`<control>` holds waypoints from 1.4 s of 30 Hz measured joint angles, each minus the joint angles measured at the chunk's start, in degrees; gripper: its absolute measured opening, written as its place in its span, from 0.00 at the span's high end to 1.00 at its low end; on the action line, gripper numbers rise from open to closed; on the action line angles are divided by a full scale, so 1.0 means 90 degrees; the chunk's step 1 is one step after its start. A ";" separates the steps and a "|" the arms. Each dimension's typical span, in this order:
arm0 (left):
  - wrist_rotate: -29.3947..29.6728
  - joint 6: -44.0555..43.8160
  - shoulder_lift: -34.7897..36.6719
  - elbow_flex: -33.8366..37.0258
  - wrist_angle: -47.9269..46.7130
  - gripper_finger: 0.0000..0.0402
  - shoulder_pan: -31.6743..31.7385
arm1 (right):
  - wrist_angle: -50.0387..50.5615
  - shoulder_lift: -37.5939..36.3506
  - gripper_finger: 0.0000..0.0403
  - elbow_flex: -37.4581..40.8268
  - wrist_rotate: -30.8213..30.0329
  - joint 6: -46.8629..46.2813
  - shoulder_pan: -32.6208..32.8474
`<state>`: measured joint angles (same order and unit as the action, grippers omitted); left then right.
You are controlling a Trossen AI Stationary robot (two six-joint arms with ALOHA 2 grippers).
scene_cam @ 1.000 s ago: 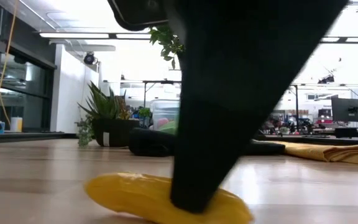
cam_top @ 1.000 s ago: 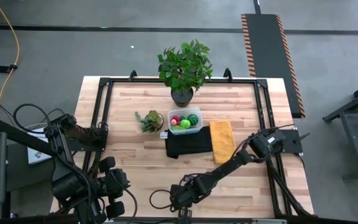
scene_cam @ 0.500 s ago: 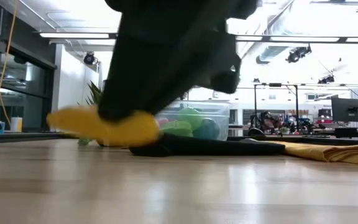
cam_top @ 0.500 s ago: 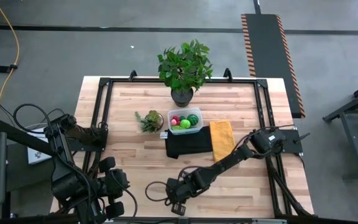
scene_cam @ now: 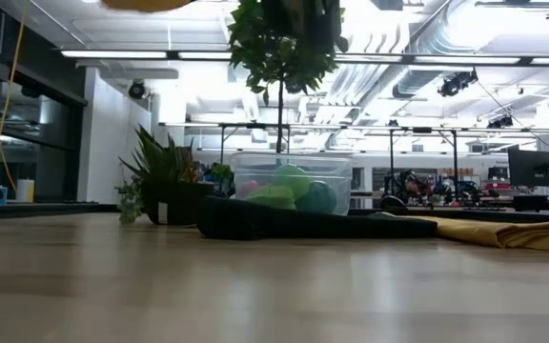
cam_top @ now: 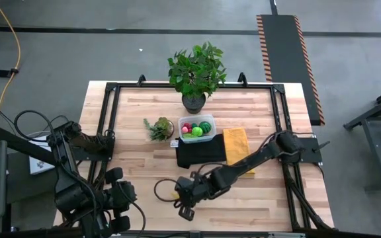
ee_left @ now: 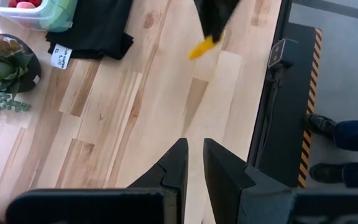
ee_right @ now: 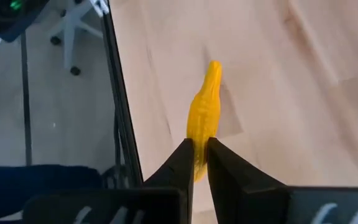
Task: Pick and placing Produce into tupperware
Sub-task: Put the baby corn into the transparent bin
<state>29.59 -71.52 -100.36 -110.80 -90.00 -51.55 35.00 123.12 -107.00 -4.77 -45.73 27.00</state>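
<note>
**Two arms, one yellow banana held above the table**

Two dark arms share the light wooden slatted table (cam_top: 144,152). Largest on it is the big leafy green plant in a dark pot (cam_top: 196,74) at the far edge. Nearer lies the black folded cloth (cam_top: 200,152), with the yellow cloth (cam_top: 236,149) just beside it on the right arm's side. The small clear rounded-rectangular plastic tupperware (cam_top: 197,128) sits at the black cloth's far edge, holding red, light green and dark green toy produce (cam_top: 196,128). The small spiky green plant in a round pot (cam_top: 160,127) stands just beside the box, toward the left arm.

The right arm reaches across the near half of the table. Its right gripper (ee_right: 195,163) is clamped on the yellow toy banana (ee_right: 204,112), fingers pinching one end while the rest juts out past them. In the low view the banana (scene_cam: 146,4) shows only at the picture's top edge, clear of the tabletop, well apart from the tupperware.

The left gripper (ee_left: 192,163) waits at the near left corner, its fingers nearly together with a narrow gap, holding nothing.
</note>
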 joint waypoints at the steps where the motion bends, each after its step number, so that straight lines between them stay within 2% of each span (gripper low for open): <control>1: -0.0001 0.0037 0.0000 0.0000 -0.0002 0.90 0.0001 | 0.0095 -0.0074 0.95 0.0000 -0.0072 0.0025 -0.0003; 11: 0.0002 0.0084 -0.0005 0.0000 0.0000 0.90 0.0007 | 0.1484 -0.0778 0.95 0.0000 -0.0636 0.0065 -0.0002; 22: 0.0148 0.0027 -0.0005 0.0000 -0.0002 0.90 0.0019 | 0.3618 -0.1658 0.95 -0.0002 -0.1158 -0.0086 0.0002; 34: 0.0751 -0.0427 -0.0005 0.0000 0.0083 0.90 0.0031 | 0.5337 -0.2561 0.95 -0.0002 -0.1645 0.0098 0.0039; 42: 0.0886 -0.0586 -0.0005 0.0000 0.0107 0.90 0.0498 | 0.6096 -0.3162 0.95 0.0044 -0.2366 0.0360 0.0090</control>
<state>37.56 -76.80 -100.40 -110.80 -89.03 -47.07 89.86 94.67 -106.61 -26.06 -42.49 27.81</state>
